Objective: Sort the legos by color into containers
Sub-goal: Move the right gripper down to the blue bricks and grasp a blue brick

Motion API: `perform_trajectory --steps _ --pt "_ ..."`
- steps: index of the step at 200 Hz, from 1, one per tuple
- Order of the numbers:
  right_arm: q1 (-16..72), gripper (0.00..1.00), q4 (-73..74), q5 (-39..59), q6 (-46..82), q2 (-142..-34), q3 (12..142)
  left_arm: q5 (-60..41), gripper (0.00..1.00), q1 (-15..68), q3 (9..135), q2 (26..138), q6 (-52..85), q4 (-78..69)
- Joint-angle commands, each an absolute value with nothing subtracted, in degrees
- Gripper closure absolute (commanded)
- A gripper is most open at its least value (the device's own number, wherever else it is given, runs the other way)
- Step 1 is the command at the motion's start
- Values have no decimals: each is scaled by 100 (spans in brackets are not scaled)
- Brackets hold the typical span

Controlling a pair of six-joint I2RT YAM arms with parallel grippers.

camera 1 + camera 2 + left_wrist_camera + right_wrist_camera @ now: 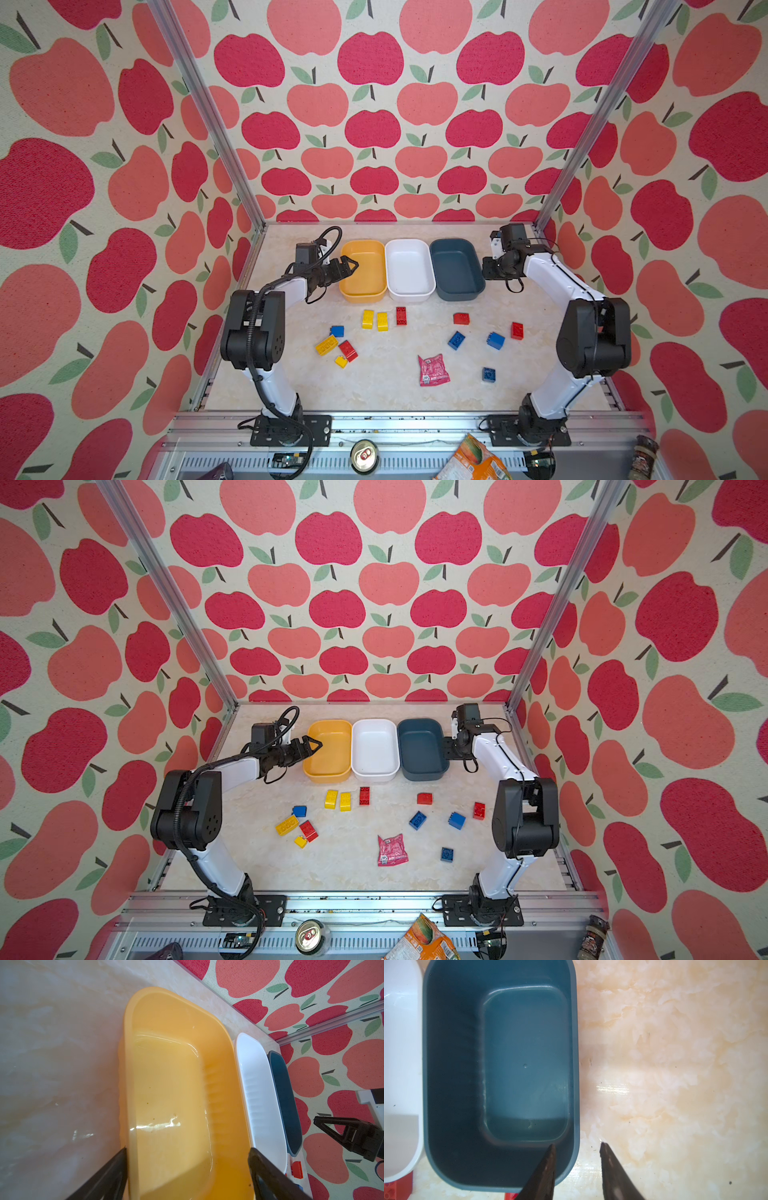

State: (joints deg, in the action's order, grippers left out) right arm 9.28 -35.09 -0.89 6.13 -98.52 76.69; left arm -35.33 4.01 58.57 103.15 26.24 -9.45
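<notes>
In both top views, legos (368,319) scattered on the marble table (374,390), all in front of the yellow-orange bin (365,296), white bin (409,296) and blue-grey bin (457,296). Spread wide, clasping nothing, the left gripper (353,265) poised over the yellow-orange bin's left rim. In the right wrist view, right gripper (577,1145) partly parted, nothing grasped, fingertips either side of the blue-grey bin's rim.

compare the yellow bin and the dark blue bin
Colour: the yellow bin is orange-yellow, the blue bin dark blue-grey.
Place: the yellow bin ends the row on the left, the blue bin on the right, the white bin between.
Tools: the left tool gapes wide at the yellow bin's rim; the right tool, narrower, straddles the blue bin's outer wall.
Both are the same shape and empty.
</notes>
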Motion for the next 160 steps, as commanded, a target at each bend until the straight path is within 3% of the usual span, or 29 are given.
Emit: perform_trajectory --steps 1,82,118,160 --pt "905 60 -3772 52 844 -9554 7498 -3435 9 398 5964 10211 2581 -878" --pt "914 51 -4403 283 1698 -8496 6267 -3118 8 237 5649 9454 2486 -817" --pt "949 33 -4726 85 2375 -7969 5638 -3045 5 233 5420 9175 2479 -809" --pt "958 23 -4825 -92 3052 -7623 4903 -3015 4 194 5121 8888 2475 -817"
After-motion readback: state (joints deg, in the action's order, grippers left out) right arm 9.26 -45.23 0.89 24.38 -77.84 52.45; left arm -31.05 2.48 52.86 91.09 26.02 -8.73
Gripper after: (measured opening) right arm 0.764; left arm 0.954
